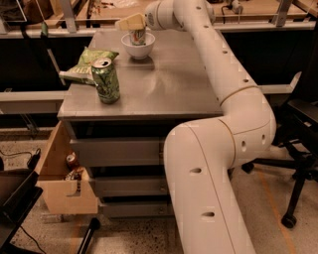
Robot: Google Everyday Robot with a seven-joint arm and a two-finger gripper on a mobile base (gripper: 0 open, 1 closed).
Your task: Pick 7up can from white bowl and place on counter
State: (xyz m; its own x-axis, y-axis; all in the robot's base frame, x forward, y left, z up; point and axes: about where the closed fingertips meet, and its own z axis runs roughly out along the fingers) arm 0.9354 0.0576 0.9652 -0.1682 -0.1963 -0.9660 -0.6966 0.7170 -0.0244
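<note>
The 7up can (138, 35) stands upright in the white bowl (138, 48) at the far middle of the grey counter (169, 84). It is pale with green print, and its top is covered. My gripper (131, 23) is at the end of the long white arm (218, 74), which reaches in from the right. The gripper sits right over the can's top and upper left side, at or touching it. The can rests in the bowl.
A larger dark green patterned can (107, 79) stands near the counter's front left, with a green chip bag (88, 64) behind it. A tan open drawer or box (62, 186) with small items juts out lower left. An office chair (300, 149) is on the right and a wooden bench (248, 10) behind.
</note>
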